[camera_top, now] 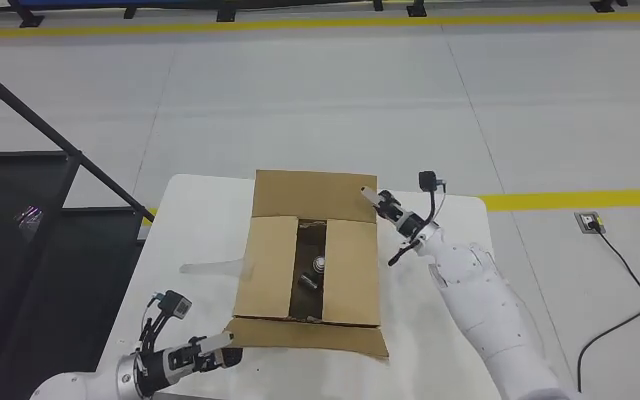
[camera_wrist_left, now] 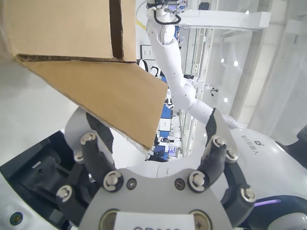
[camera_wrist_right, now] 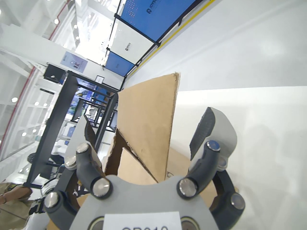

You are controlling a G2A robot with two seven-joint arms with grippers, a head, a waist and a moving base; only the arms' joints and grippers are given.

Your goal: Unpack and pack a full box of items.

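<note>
A cardboard box (camera_top: 350, 270) sits mid-desk (camera_top: 200, 220), with 2 robot pincers at opposite corners.
Its 2 side flaps (camera_top: 265, 265) lie nearly shut, and a narrow gap between them shows items (camera_top: 318, 266) inside. The left pincer (camera_top: 224, 354) is spread at the near flap's (camera_top: 300, 335) left corner, cardboard between its fingers (camera_wrist_left: 215, 125). The right pincer (camera_top: 372, 196) is spread around the far flap's (camera_wrist_right: 148, 120) right corner.
</note>
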